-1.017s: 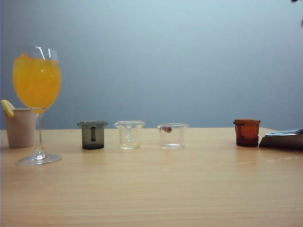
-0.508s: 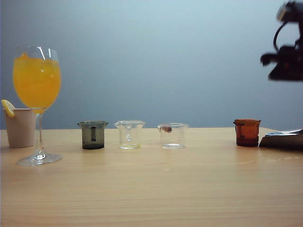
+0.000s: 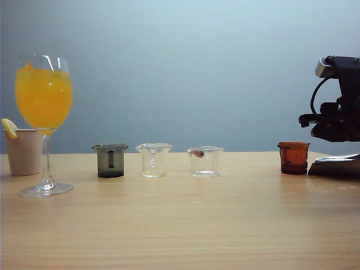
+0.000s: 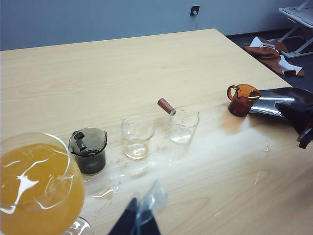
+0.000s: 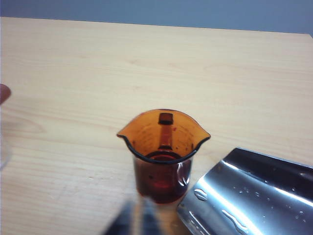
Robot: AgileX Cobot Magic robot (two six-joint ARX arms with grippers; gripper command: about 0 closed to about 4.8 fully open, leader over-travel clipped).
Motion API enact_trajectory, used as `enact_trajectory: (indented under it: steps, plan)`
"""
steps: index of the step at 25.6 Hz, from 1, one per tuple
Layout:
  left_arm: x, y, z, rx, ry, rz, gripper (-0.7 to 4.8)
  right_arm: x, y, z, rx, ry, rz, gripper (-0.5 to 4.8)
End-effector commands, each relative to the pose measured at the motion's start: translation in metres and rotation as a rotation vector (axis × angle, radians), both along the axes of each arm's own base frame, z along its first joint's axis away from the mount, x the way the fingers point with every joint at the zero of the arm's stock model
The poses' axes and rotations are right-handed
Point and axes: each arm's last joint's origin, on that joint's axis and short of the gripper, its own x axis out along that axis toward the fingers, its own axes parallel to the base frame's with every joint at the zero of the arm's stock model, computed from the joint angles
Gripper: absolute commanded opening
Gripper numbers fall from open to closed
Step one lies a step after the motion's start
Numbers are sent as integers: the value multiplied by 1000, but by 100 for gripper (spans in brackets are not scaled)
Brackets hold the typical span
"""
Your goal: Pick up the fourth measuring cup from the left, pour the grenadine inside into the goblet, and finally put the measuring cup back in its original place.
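Amber and translucent, the fourth measuring cup was seen upright on the wooden table at the right of the exterior frame, dark red grenadine pooled inside. Above and just right of it, the right gripper was held with fingers together, holding nothing. The left gripper appeared closed and empty. The goblet was placed far left.
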Motion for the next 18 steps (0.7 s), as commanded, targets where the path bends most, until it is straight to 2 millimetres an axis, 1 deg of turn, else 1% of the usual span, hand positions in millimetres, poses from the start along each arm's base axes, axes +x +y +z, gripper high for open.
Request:
enact_trajectory:
  steps: [1,4,6,9,18]
  plan:
    - [0,0,3,-14,-10,-10,-5,7,0,0,1,-3,-4,479]
    - [0,0,3,-15,-12,-10,-5,14,0,-1,-3,-2,-6,479]
    - [0,0,3,-15,-13,-10,-5,23,0,-3,-3,1,-7,479]
    - [0,0,4,-18,-16,-10,-5,31,1,-7,-3,8,-3,479]
    - [0,0,7,-35,-44,-10,-5,50,-3,-20,-4,39,-20,479]
